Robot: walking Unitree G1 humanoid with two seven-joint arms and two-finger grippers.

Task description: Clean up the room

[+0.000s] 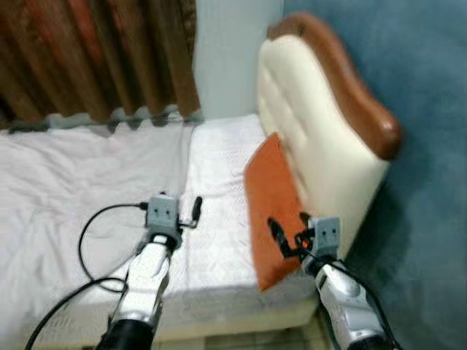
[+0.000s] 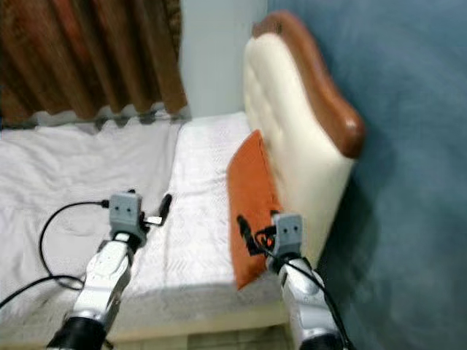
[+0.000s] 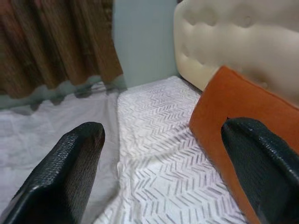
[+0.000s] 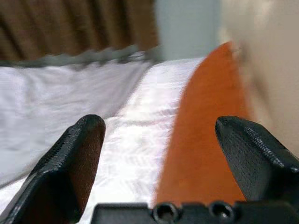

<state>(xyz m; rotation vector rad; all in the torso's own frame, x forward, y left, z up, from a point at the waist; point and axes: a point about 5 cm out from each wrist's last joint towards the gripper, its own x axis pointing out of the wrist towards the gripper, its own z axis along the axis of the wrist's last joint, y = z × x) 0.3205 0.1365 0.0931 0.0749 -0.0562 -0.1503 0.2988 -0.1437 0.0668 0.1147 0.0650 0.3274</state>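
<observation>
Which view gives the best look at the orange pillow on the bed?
The left eye view: the whole orange pillow shows, leaning against the cream headboard. The right eye view shows the same. The left wrist view shows only its upper part; the right wrist view shows it blurred, edge-on.

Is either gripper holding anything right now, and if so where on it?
Nothing is held. The left gripper is open above the bed, and the right gripper is open just short of the orange pillow, not closed on it.

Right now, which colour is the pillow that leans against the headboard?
Orange. The pillow shows best in the left eye view, leaning on the cream headboard.
</observation>
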